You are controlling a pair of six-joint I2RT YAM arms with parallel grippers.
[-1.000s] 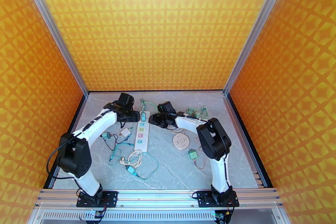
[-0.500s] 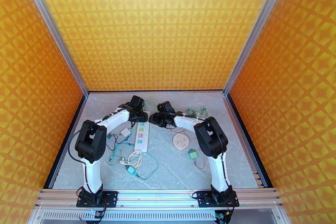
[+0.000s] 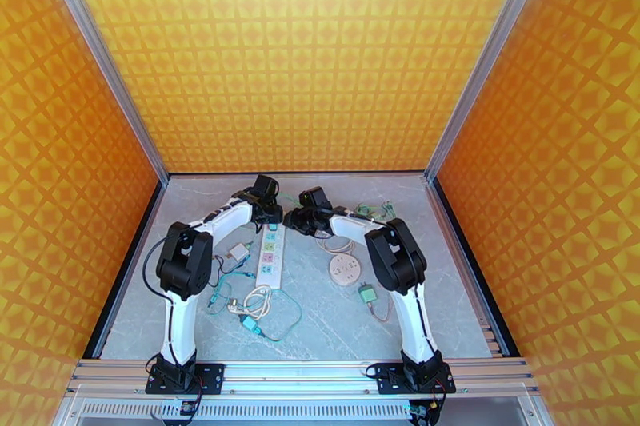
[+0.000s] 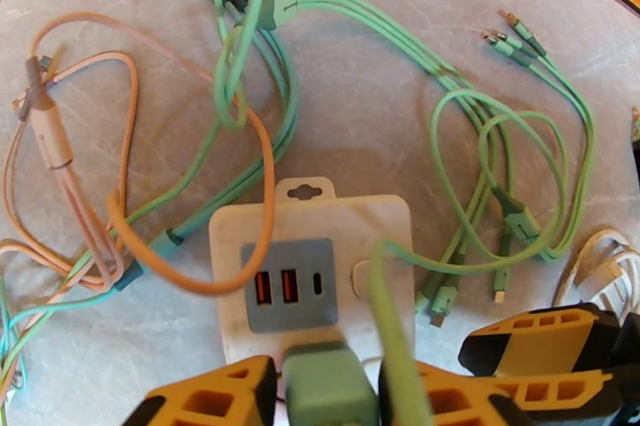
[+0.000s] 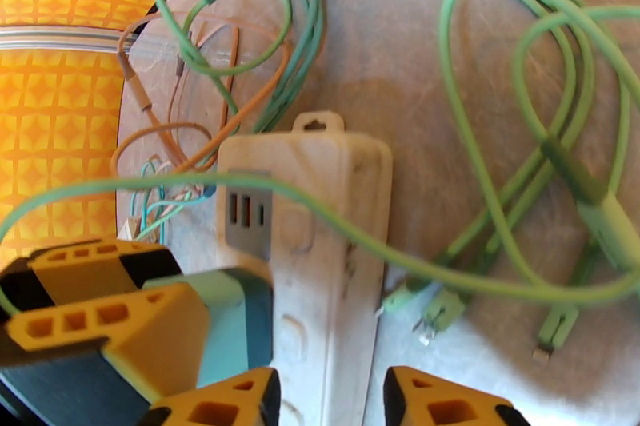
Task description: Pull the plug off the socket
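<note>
A white power strip (image 3: 271,260) lies lengthwise in the middle of the table, its socket end (image 4: 308,276) with a grey USB panel pointing away. A green plug (image 4: 328,392) sits in the strip's far socket. My left gripper (image 4: 328,380) is shut on it, a yellow finger pressed against each side. In the right wrist view the same plug (image 5: 232,324) shows beside the left gripper's fingers (image 5: 104,316). My right gripper (image 5: 332,396) is just right of the strip's far end, its jaws open and empty. From above, the left gripper (image 3: 270,217) and right gripper (image 3: 290,221) meet at the strip's far end.
Loose green cables (image 4: 496,148) and orange cables (image 4: 56,148) tangle around the strip's far end. A round white socket (image 3: 345,268), a small green adapter (image 3: 367,292), a white charger (image 3: 238,251) and coiled leads (image 3: 254,308) lie nearby. Orange walls enclose three sides.
The left arm has swung right to the strip's far end and its jaws have closed on the green plug. The right gripper has stayed beside the strip, its jaws open.
</note>
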